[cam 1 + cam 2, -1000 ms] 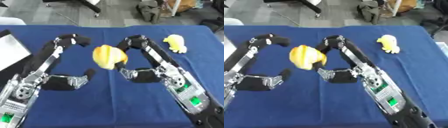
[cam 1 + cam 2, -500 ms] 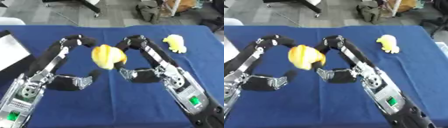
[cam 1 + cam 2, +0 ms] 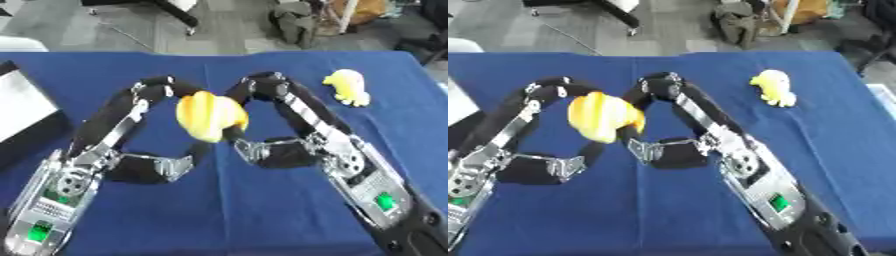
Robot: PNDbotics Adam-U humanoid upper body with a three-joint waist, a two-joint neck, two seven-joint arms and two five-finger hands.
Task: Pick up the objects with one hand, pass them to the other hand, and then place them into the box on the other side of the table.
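Above the middle of the blue table [image 3: 262, 210], we hold a yellow toy [image 3: 210, 117] with our right hand [image 3: 249, 95] curled on it and our left hand [image 3: 162, 90] touching it, grip unclear.

Desk [image 3: 262, 220]: covered in a dark blue cloth, reaching across both eye views to a far edge that borders grey floor. One small yellow item [image 3: 347, 86], soft and lobed in outline, lies directly on the cloth near the far right corner. A box [image 3: 22, 112] with a black wall and white inside sits at the left edge.
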